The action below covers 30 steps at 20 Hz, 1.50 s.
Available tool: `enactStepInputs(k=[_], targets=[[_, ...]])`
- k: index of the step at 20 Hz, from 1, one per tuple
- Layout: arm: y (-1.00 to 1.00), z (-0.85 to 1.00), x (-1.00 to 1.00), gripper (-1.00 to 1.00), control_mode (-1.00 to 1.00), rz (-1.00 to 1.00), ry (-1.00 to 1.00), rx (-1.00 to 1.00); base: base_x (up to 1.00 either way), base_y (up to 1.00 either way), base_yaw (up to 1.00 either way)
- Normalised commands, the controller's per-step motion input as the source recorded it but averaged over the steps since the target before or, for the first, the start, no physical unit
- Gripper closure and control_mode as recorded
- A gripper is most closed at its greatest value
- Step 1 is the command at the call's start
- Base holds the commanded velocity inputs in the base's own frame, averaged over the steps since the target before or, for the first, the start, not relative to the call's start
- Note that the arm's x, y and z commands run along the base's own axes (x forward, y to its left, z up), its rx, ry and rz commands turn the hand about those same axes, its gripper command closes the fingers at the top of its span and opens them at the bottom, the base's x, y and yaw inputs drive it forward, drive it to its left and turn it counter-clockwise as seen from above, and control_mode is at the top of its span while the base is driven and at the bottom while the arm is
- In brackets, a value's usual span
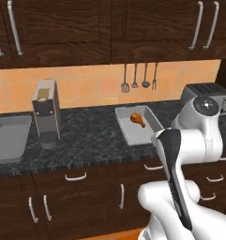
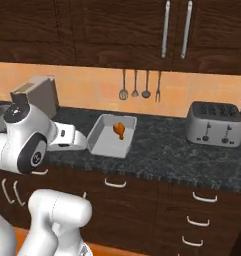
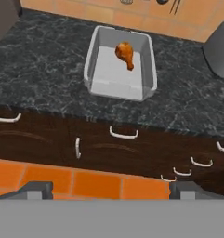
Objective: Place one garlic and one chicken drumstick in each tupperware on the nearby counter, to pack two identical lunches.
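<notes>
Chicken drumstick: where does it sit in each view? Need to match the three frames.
Left base view: chicken drumstick right of centre, in the tupperware.
Right base view: centre, far end of tupperware.
Hand view: upper centre, far end of tupperware.
Shared landmark: the toaster, right of the tupperware.

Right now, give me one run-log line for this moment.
jaws: open, empty | tupperware: holds one chicken drumstick, no garlic | second tupperware: left on counter | arm: back from counter

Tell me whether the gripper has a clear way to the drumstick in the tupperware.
Probably yes. The chicken drumstick lies alone in the open tupperware, nothing over it. The gripper is open, drawn back off the counter edge and facing it.
</notes>
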Motion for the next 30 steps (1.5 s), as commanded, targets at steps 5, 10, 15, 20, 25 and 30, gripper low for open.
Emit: enactStepInputs(k=[5, 10, 15, 20, 25, 30], targets=[[0.00, 0.00, 0.00, -1.00, 1.00, 0.00, 0.00, 0.00, -1.00, -1.00, -0.02], [0.00, 0.00, 0.00, -1.00, 1.00, 0.00, 0.00, 0.00, -0.84, -1.00, -0.05], [0.00, 0.00, 0.00, -1.00, 1.00, 0.00, 0.00, 0.00, -0.28, -1.00, -0.06], [0.00, 0.00, 0.00, -1.00, 1.00, 0.00, 0.00, 0.00, 0.01, -1.00, -0.03], [0.00, 0.00, 0.00, -1.00, 1.00, 0.00, 0.00, 0.00, 0.10, -1.00, 0.00], [0.00, 0.00, 0.00, -1.00, 1.00, 0.00, 0.00, 0.00, 0.21, -1.00, 0.00]])
